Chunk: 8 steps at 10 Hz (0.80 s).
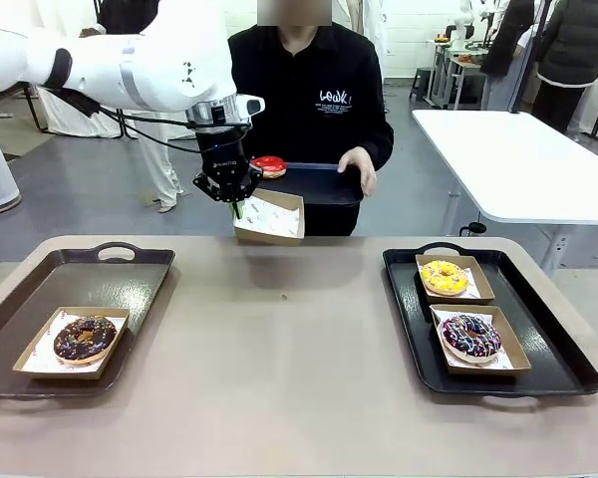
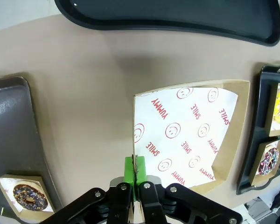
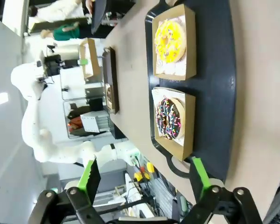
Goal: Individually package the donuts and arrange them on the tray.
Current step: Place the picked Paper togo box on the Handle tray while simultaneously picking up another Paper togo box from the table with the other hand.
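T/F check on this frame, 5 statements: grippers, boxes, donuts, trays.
1. The left gripper is shut on the edge of an empty paper-lined box, held above the table. True.
2. The red donut sits in that held box. False: it lies on the dark tray that the person's hand holds.
3. The right gripper is shut on the yellow donut. False: it is open, holding nothing.
4. The right-hand tray carries two boxed donuts, the yellow one and the purple sprinkled donut. True.
5. The left-hand tray carries three boxes. False: one box, with the chocolate donut.
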{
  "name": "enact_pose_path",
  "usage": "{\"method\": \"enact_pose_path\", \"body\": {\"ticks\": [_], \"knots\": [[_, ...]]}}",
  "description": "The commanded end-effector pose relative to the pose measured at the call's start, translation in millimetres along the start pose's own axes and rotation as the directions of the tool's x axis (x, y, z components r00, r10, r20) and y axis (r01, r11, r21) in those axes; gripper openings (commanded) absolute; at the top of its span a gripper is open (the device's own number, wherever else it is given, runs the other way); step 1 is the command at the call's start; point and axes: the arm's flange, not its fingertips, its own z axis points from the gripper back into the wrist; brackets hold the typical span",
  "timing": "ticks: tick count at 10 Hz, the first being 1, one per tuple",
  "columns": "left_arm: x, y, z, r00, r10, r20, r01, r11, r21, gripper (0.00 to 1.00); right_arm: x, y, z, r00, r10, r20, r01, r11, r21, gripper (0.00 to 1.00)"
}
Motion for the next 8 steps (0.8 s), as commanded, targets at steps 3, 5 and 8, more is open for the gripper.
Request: {"method": "enact_pose_path", "body": {"ticks": [3,5,8], "knots": [[19.1,-5.1,3.1,0.999,0.045,-0.002,-0.045,0.998,0.032,0.0,-26.7,-1.9,-7.9,0.994,0.004,0.106,-0.006,1.0,0.023,1.0],[10.2,0.4,-0.3,1.0,0.01,-0.001,-0.01,1.0,0.002,0.0,-18.0,-4.9,0.5,0.999,-0.022,0.032,0.021,1.0,0.015,1.0],[10.2,0.4,-0.3,1.0,0.01,-0.001,-0.01,1.0,0.002,0.0,-18.0,-4.9,0.5,0.999,-0.022,0.032,0.021,1.0,0.015,1.0]]}}
